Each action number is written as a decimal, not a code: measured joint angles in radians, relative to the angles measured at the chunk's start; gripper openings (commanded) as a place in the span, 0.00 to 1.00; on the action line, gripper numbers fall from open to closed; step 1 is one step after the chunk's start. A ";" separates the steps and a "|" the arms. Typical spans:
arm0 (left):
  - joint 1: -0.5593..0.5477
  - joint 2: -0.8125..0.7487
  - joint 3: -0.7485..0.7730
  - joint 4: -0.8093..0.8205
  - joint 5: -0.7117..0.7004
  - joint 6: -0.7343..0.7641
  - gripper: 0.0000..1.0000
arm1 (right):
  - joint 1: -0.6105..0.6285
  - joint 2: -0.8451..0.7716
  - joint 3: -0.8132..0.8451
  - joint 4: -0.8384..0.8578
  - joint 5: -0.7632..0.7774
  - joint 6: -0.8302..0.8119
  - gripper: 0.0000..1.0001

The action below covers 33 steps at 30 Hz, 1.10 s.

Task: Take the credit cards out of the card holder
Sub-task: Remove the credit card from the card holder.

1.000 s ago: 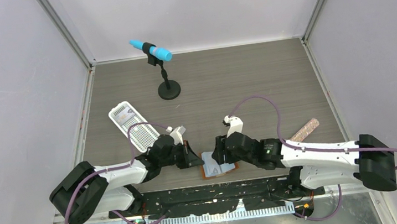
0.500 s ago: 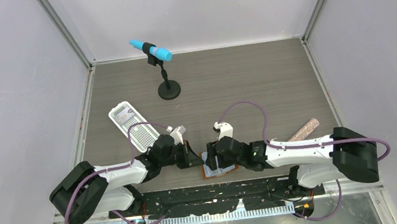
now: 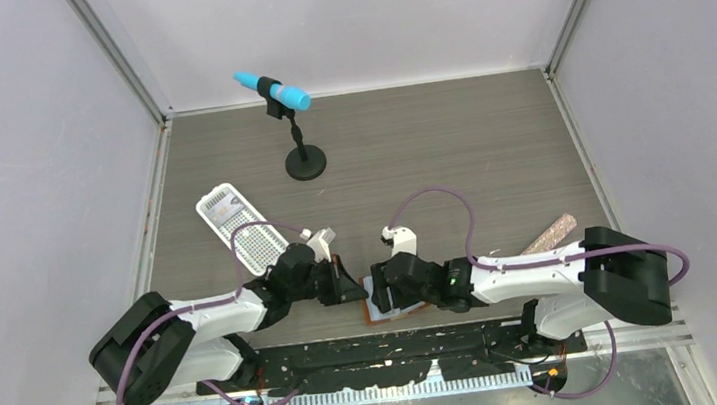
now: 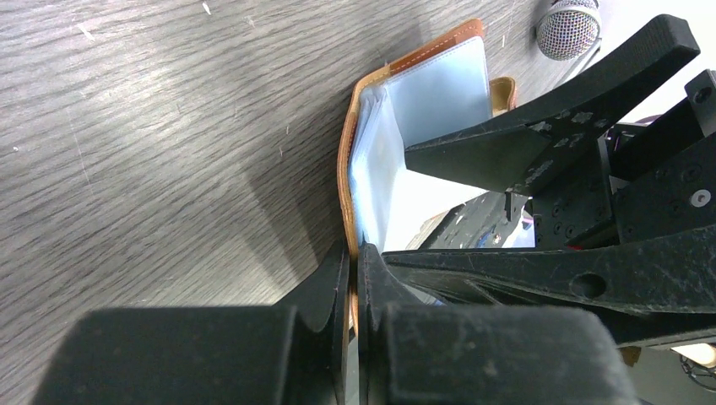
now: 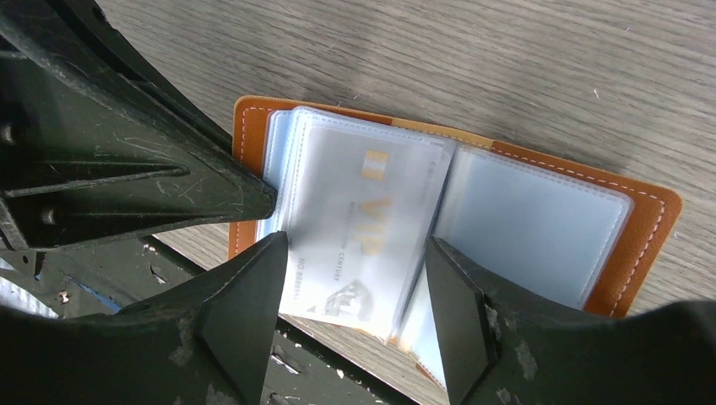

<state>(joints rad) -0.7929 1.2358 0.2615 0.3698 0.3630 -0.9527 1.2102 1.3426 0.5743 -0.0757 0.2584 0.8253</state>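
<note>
Credit card (image 5: 371, 221) inside open card holder (image 5: 654, 224)

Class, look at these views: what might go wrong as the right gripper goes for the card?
1. The right gripper, jaws open, straddles the VIP card and its clear sleeve; closing may pinch both, so the card stays put.
2. The left gripper clamps only the card holder by its leather edge; a hard pull may slip it free.

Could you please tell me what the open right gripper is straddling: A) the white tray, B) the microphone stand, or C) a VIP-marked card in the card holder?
C: the right gripper stands open either side of the VIP card in the card holder.
</note>
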 measured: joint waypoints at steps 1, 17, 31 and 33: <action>0.000 -0.001 0.000 -0.002 0.000 0.000 0.00 | 0.001 0.000 0.000 0.000 0.001 0.000 0.69; 0.000 -0.004 0.000 -0.012 0.000 0.000 0.00 | 0.027 0.024 0.025 -0.026 0.024 0.000 0.70; 0.000 -0.004 0.000 -0.008 0.000 0.014 0.00 | 0.034 -0.011 0.049 -0.124 0.077 0.017 0.70; 0.000 -0.004 0.000 -0.008 0.000 0.016 0.00 | 0.034 -0.023 0.049 -0.135 0.080 0.018 0.70</action>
<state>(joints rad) -0.7929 1.2320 0.2615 0.3614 0.3626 -0.9371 1.2446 1.3201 0.6231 -0.2104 0.3386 0.8429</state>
